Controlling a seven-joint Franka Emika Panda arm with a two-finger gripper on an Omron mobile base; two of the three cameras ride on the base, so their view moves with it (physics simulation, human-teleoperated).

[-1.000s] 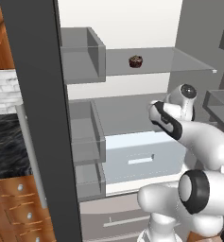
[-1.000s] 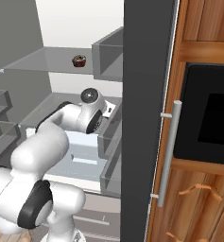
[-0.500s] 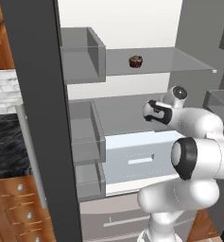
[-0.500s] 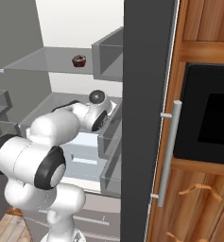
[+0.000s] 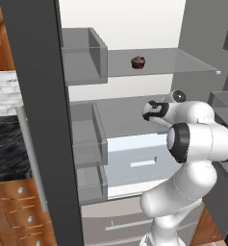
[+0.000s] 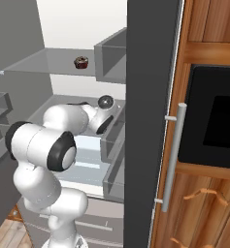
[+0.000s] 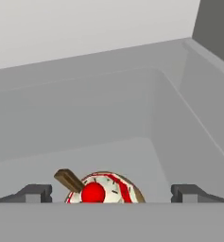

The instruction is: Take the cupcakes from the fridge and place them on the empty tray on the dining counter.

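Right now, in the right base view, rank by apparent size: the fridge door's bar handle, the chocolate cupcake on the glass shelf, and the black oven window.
1. Black oven window, by far the biggest area.
2. Bar handle, long but thin.
3. Chocolate cupcake, tiny; it sits deeper in the fridge, which shrinks it further.

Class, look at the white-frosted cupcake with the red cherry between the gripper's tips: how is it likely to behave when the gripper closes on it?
The cupcake looks soft on top, so its frosting would probably smear or dent if squeezed. The chocolate stick and the cherry stand proud of it and may snap or get knocked off. It seems small next to the open gripper, so it is likely light and may slide if nudged.
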